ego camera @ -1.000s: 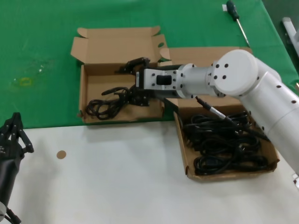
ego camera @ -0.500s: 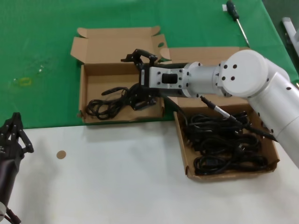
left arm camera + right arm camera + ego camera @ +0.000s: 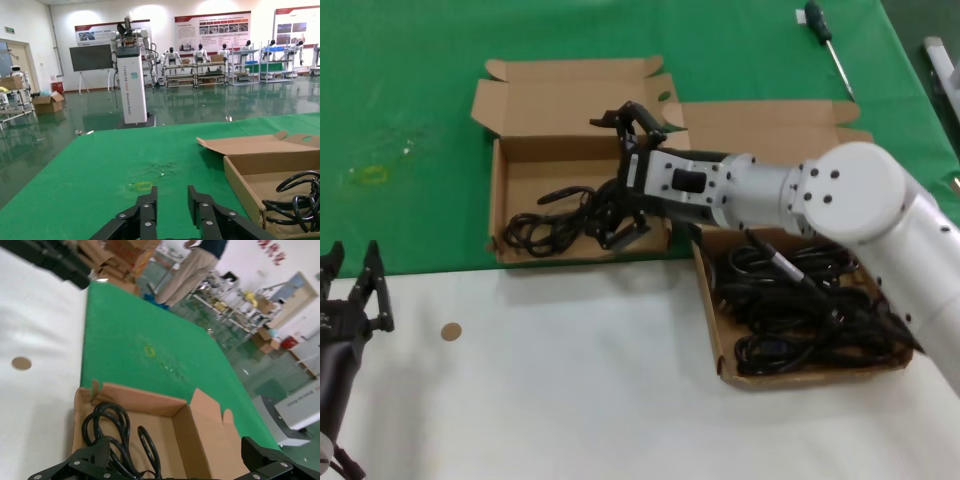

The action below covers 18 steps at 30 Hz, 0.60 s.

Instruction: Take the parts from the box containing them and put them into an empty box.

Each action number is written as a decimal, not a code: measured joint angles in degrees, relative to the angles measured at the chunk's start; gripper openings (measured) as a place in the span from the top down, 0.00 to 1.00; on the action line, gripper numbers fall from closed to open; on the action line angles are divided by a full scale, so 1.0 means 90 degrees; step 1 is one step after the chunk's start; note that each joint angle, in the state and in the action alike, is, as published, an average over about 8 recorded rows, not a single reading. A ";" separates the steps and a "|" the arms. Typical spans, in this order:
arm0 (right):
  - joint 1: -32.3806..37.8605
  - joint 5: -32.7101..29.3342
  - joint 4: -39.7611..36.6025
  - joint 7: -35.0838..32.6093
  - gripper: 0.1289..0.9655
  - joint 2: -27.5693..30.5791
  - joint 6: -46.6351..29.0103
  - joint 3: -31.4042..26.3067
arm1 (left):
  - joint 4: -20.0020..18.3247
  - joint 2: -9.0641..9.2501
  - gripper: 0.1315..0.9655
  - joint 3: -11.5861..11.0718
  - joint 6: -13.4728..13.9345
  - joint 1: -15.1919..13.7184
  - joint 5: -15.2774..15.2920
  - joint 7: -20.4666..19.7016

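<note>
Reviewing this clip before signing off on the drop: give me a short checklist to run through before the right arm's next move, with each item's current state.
1. Right gripper open over the smaller box: ok, fingers spread wide.
2. Cord bundle lies inside that box's tray: ok.
3. Bundle free of the lower finger: cannot tell, they overlap in the head view.
4. More cords left in the wider box: ok, a pile remains.
5. Left gripper away from both boxes: ok, it sits at the near left edge of the white surface.
</note>
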 joint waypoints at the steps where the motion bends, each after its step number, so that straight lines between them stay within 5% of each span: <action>1: -0.0076 0.0041 0.0048 0.0013 0.13 0.0003 0.0056 0.0043 | 0.0000 0.0000 0.89 0.0000 0.0000 0.0000 0.0000 0.0000; 15: -0.1224 0.0668 0.0769 0.0213 0.01 0.0055 0.0910 0.0689 | 0.0000 0.0000 0.60 0.0000 0.0000 0.0000 -0.0001 0.0000; 18: -0.1472 0.0802 0.0925 0.0256 0.00 0.0066 0.1092 0.0828 | 0.0000 0.0000 0.60 0.0000 0.0000 0.0000 -0.0001 0.0001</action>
